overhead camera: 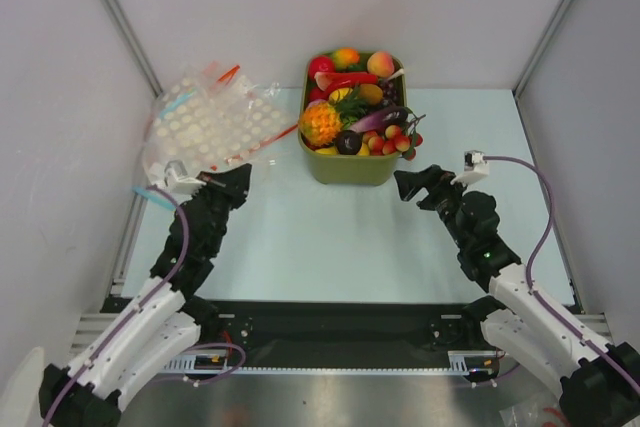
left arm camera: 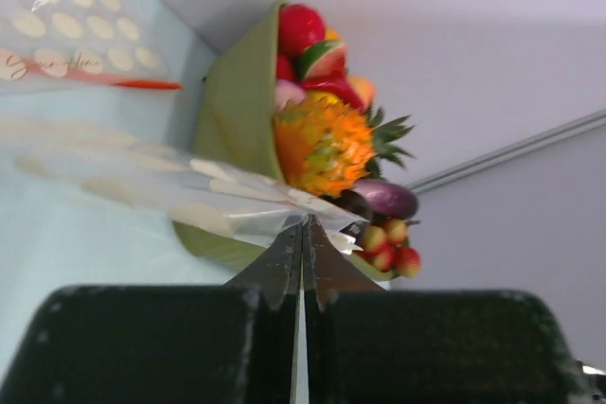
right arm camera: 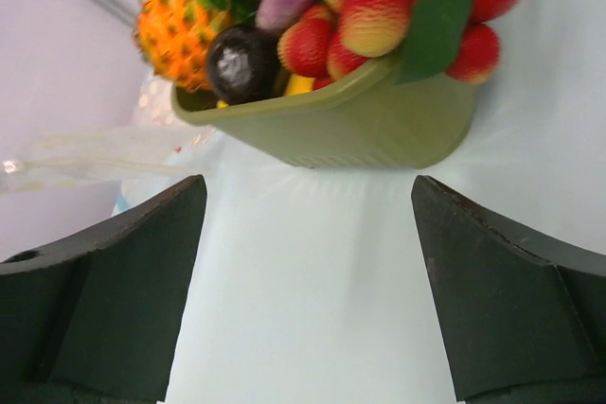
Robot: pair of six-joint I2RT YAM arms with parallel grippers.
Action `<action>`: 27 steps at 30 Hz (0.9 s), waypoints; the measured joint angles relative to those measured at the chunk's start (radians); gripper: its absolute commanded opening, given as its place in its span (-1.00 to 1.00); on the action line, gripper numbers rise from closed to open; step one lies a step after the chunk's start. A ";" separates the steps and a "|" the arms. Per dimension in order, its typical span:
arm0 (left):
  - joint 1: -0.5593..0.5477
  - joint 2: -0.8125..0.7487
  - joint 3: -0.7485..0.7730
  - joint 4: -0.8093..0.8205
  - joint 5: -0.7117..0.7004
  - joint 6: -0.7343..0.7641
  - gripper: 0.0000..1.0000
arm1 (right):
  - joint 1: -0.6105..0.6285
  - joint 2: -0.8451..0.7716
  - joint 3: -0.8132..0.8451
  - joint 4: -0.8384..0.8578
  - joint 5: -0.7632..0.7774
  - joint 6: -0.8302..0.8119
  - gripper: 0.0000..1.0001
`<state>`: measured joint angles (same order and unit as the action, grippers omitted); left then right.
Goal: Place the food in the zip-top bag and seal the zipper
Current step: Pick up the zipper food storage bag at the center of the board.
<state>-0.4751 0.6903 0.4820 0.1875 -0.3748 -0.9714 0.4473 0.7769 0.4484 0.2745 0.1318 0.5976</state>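
Pinching a thin clear crinkly plastic bag [left arm camera: 248, 203] at the near edge of the far-left heap of dotted bags [overhead camera: 210, 119], the left gripper [overhead camera: 238, 179] is clenched, probably to draw it free. The right gripper [overhead camera: 410, 185] hangs spread wide, holding nothing, near the olive-green plastic tub [overhead camera: 350, 173] at far centre. The glossy toy fruit [overhead camera: 352, 107] is piled there, so a pick looks to be next.

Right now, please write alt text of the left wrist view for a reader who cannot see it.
The left gripper, shut, pinches the corner of a clear dotted bag that stretches to the left. Behind it is a green bin heaped with toy food, with an orange pineapple in front.
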 measured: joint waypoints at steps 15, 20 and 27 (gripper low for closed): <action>-0.019 -0.087 -0.059 -0.032 0.150 0.037 -0.99 | 0.159 0.126 0.010 0.169 -0.369 -0.192 0.40; -0.024 -0.001 -0.059 -0.027 0.260 0.037 -0.99 | 0.275 0.200 0.058 0.181 -0.419 -0.283 0.36; -0.072 0.006 -0.051 0.022 0.352 0.039 -0.99 | 0.349 0.297 0.109 0.181 -0.488 -0.359 0.15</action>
<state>-0.5472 0.6968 0.4305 0.2096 -0.0223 -0.9321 0.7959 1.0737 0.5571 0.4557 -0.3557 0.2382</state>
